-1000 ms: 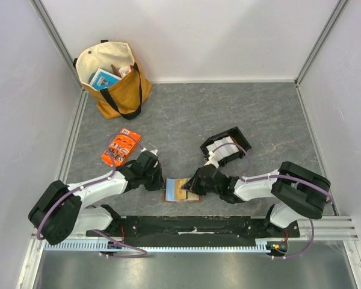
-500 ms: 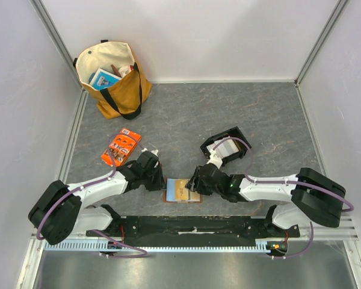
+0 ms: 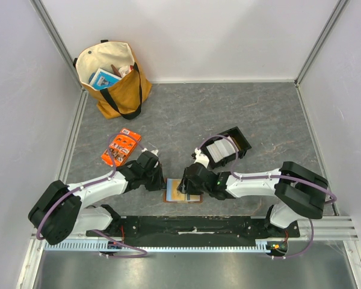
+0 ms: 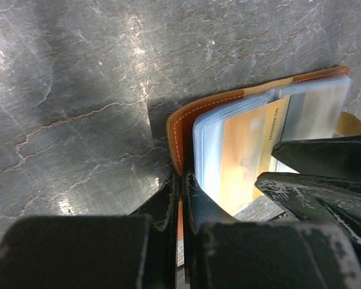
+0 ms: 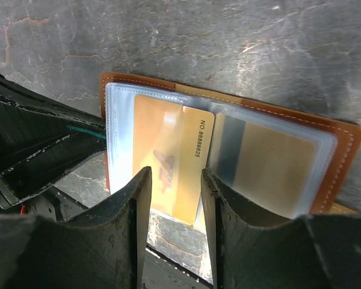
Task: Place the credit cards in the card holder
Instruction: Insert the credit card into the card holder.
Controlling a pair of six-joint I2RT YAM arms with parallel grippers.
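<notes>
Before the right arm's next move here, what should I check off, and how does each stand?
1. Card holder lying open: ok.
2. Left end effector clamped on its cover edge: ok.
3. Gold card fully in its sleeve: not ok, numbered edge sticks out.
4. Right end effector gripping the card: not ok; jaws apart over it.
5. More credit cards waiting in the black tray: ok.

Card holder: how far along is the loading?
Done: tan leather card holder lies open, left gripper clamping its cover. In hand: a gold card sits partway in a clear sleeve under the right gripper. Left: pale cards wait in the black tray.
</notes>
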